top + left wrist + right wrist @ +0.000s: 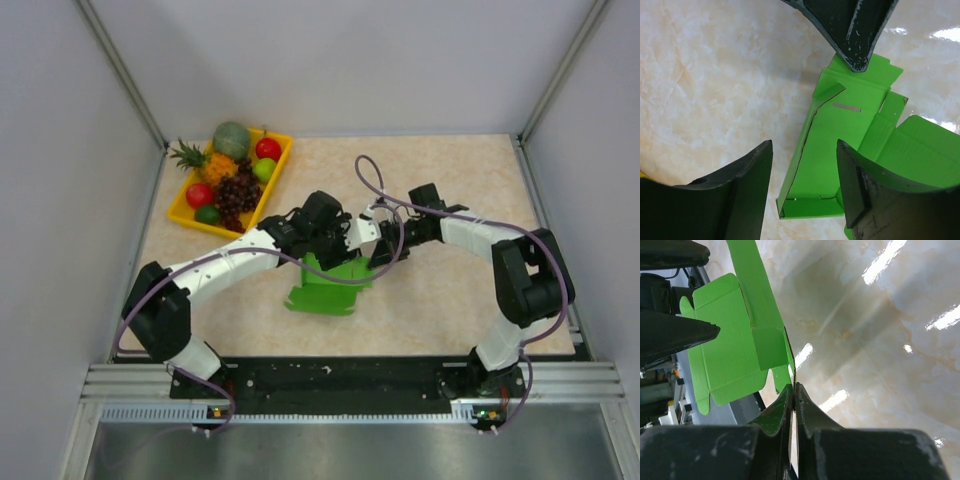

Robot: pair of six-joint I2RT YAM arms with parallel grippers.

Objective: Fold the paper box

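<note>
The paper box (325, 290) is a bright green, partly folded cut-out lying mid-table, with raised walls and loose flaps. In the left wrist view the paper box (840, 130) shows a long trough with one upright side wall. My left gripper (804, 150) hovers over it, open, its fingers astride that wall without touching it. My right gripper (794, 387) is shut on the thin edge of an upright green panel (730, 350); its tip (855, 55) shows at the box's far end. From above, the left gripper (335, 240) and right gripper (385, 250) meet over the box.
A yellow tray (178, 205) of toy fruit stands at the back left. White walls enclose the table on three sides. A metal rail (350, 385) runs along the near edge by the arm bases.
</note>
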